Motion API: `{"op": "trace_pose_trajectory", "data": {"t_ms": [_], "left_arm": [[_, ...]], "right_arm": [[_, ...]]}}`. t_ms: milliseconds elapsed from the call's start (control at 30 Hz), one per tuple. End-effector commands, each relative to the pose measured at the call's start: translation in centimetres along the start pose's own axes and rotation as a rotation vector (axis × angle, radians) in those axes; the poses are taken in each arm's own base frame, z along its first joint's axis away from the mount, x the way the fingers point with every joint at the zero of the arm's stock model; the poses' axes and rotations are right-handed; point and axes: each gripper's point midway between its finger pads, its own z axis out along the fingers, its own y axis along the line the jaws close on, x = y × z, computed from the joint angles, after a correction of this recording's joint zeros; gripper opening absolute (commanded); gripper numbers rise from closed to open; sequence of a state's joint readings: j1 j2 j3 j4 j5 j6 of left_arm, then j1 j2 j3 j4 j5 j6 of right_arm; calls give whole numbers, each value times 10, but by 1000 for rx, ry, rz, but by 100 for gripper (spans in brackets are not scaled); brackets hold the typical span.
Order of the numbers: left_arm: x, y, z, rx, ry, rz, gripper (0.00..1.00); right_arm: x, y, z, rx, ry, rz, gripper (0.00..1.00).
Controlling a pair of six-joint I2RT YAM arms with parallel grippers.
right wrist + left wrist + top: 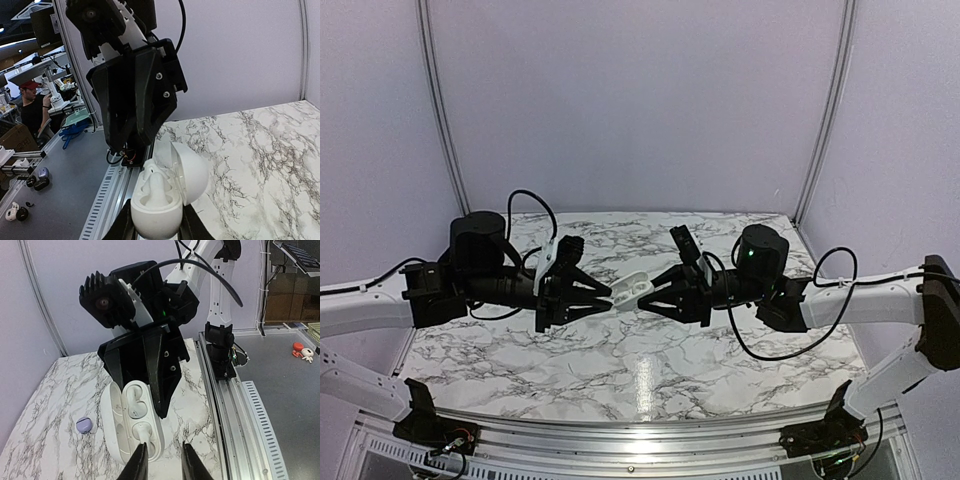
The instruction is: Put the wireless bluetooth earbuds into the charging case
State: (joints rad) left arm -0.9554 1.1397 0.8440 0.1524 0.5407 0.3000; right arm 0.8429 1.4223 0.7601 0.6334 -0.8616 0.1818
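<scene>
A white charging case [632,287] hangs above the marble table between both arms. My right gripper [156,231] is shut on its base [155,212], with the lid [192,172] swung open. Two whitish earbuds [159,186] sit in the wells. In the left wrist view the case [131,412] lies lengthwise, with my right gripper [137,390] at its far end. My left gripper [164,460] is open at the case's near end. One of its fingers [139,464] overlaps the nearer bud's [141,431] stem, and the case's near end and some table show between the jaws. A small lilac case [84,425] lies on the table.
The marble table [640,370] ends at an aluminium rail [235,405] where the right arm's base [220,350] is bolted. Pale walls close in the back and sides. Beyond the rail is a grey bench [60,200] with small items, and a person [31,107] is seated further off.
</scene>
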Motion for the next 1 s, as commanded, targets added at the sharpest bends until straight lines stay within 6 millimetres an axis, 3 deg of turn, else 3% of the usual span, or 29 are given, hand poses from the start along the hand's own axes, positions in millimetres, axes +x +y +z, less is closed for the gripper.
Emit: {"op": "trace_pose_trajectory", "data": {"t_ms": [0, 467, 967], "left_arm": [[-10, 6, 6, -21, -19, 8, 24], [2, 20, 19, -70, 46, -41, 16], [1, 20, 23, -22, 38, -143, 7]], "right_arm": [[-18, 7, -3, -13, -44, -56, 0], [-18, 12, -2, -30, -41, -64, 0], [-16, 18, -3, -42, -31, -84, 0]]}}
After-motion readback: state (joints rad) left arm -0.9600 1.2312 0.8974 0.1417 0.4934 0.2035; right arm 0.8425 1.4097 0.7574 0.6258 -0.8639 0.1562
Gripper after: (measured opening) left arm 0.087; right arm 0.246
